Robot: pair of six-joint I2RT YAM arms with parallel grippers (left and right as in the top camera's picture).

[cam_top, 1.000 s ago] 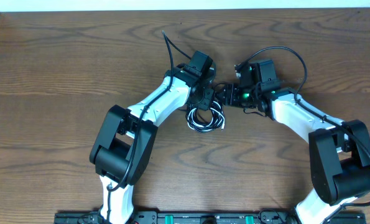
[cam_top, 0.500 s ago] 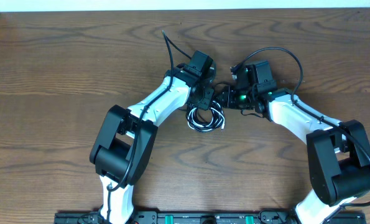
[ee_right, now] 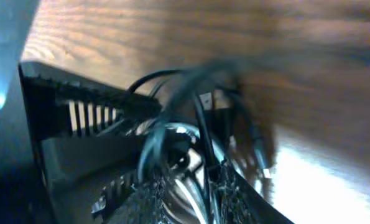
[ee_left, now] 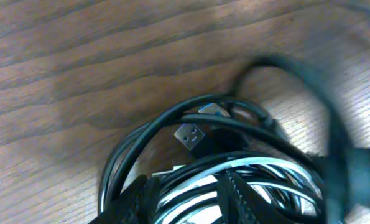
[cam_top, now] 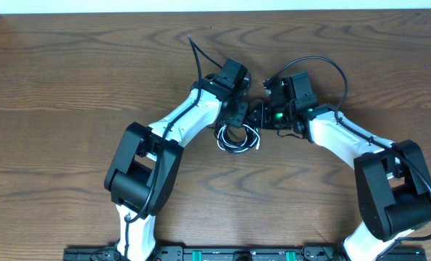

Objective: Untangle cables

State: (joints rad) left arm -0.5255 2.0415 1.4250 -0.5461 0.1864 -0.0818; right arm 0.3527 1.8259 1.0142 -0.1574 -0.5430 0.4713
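The cables (cam_top: 238, 138) lie as one small tangled coil of black and white cords on the wooden table (cam_top: 70, 87), between the two arms. My left gripper (cam_top: 237, 120) stands over the coil's top edge. In the left wrist view this gripper (ee_left: 191, 194) is part open over the bundle, with black and white strands (ee_left: 259, 171) between its fingers (ee_left: 141, 198) and a plug end (ee_left: 193, 135) just ahead. My right gripper (cam_top: 256, 114) reaches in from the right, almost touching the left one. In the blurred right wrist view it (ee_right: 194, 190) closes on black and white strands (ee_right: 200, 127).
Thick black wires (cam_top: 335, 69) arch off both arms, one behind the right wrist and one behind the left (cam_top: 195, 51). The left gripper's body (ee_right: 79, 118) fills the left of the right wrist view. The table's far edge (cam_top: 215, 10) meets a white wall.
The right arm has shifted a little to the left, closer to the left gripper, and its jaws have narrowed around the strands. The left arm and the coil have stayed put.
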